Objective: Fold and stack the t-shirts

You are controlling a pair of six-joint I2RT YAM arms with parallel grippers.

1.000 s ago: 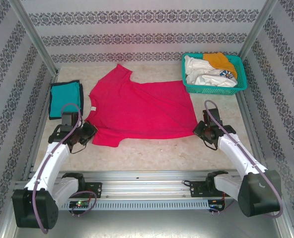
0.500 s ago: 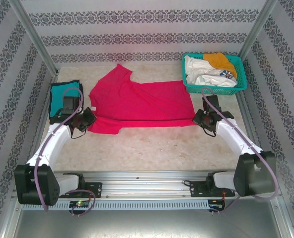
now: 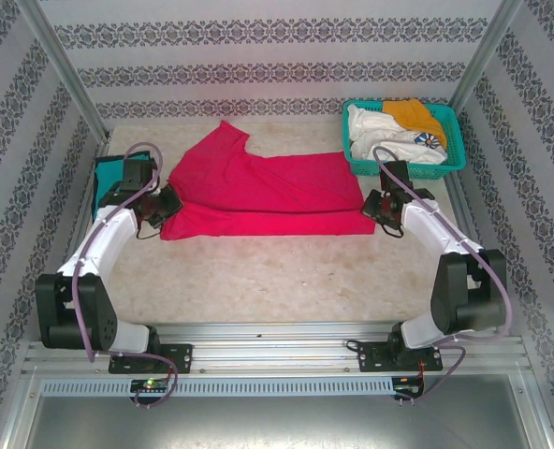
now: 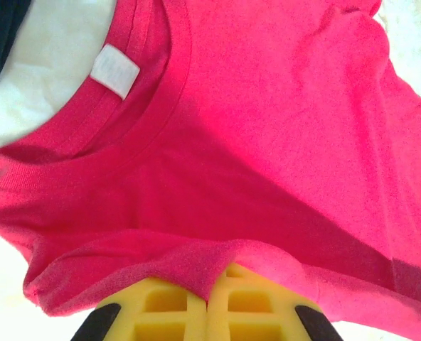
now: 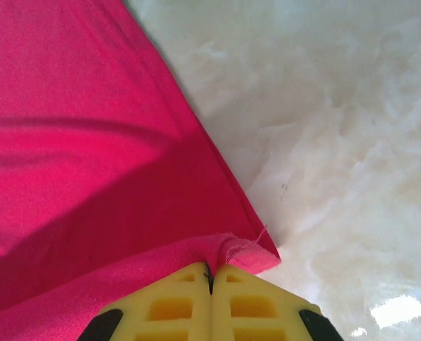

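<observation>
You get bright, even light from above in the top view, and the arms throw only faint, soft shadows on the table. The pink-red t-shirt is so saturated there that its creases barely show. In the left wrist view the table burns out to white at the lower left. The yellow fingers at the bottom edge look soft and out of focus. In the right wrist view 1 white glare patch sits lower right, and a dark shadow band crosses the cloth.

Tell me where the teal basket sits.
In the top view, the teal basket sits at the far right corner of the table, beyond the right tool.
</observation>
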